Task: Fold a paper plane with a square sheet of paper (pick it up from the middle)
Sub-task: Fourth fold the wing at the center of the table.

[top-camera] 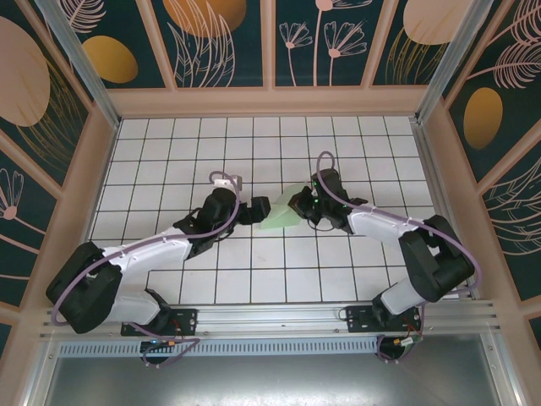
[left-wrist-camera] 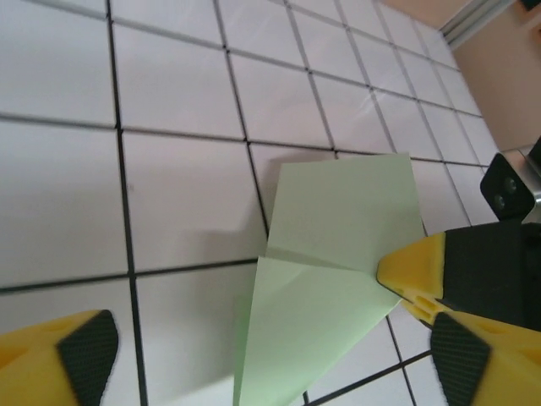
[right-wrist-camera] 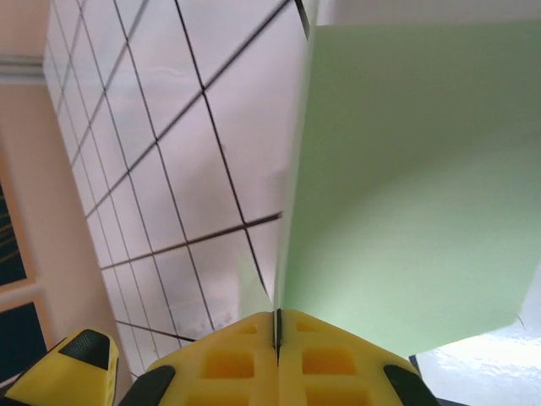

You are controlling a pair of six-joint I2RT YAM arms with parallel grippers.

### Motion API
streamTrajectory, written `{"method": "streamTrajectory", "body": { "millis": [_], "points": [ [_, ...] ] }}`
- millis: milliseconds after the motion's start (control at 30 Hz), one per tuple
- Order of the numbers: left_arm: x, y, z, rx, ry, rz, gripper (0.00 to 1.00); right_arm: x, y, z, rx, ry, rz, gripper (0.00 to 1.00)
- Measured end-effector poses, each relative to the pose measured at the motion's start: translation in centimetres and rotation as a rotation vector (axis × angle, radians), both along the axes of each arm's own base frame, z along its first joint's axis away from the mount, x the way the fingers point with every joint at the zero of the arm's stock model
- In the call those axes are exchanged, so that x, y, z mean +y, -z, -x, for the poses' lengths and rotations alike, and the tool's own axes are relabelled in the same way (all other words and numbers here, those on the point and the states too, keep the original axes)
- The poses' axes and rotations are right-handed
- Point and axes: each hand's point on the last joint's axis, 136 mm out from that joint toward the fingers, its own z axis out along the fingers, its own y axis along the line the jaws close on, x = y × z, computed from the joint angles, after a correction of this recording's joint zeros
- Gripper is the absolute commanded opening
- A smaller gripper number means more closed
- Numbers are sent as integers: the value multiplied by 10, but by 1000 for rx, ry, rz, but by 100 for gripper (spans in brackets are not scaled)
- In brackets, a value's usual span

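Observation:
The square sheet of paper is pale mint green and folded into a tapering wedge with a crease across it. It is held up off the white grid table at mid-table. My right gripper is shut on the sheet's right edge. In the right wrist view the yellow fingers meet on the thin paper, which fans away from my right gripper. My left gripper is just left of the sheet. In the left wrist view my left gripper is open wide and the sheet hangs between its fingers.
Raised beige walls ring the table on three sides. An aluminium rail with both arm bases runs along the near edge. Bare tiles lie behind and in front of the grippers.

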Motion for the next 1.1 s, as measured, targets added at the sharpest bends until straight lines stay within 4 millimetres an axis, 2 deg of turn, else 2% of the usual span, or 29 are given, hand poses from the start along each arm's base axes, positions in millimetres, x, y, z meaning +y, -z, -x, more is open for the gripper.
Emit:
{"method": "streamTrajectory", "body": {
  "millis": [100, 200, 433, 567, 600, 700, 933, 1100],
  "points": [
    [-3, -10, -2, -78, 35, 1, 99, -3, -7, -3, 5, 26, 0, 3],
    [-5, -9, 2, -132, 82, -11, 98, -5, -3, -3, 31, 42, 9, 3],
    [-14, -2, 13, -232, 211, -38, 98, -8, 29, 0, 146, 74, 41, 2],
    [-18, 17, 11, -229, 242, -93, 95, -6, 41, 3, 217, 82, 52, 0],
    [-19, 24, 10, -220, 249, -111, 91, -6, 43, 3, 235, 85, 53, 0],
    [-20, 39, 9, -228, 274, -160, 91, -3, 44, 3, 275, 96, 49, 0],
    [-27, 43, 6, -317, 327, -199, 88, -6, 45, 0, 348, 143, 37, 0],
    [-41, 67, 14, -327, 437, -244, 82, -11, 49, -4, 392, 169, 37, 0]
  ]
}}
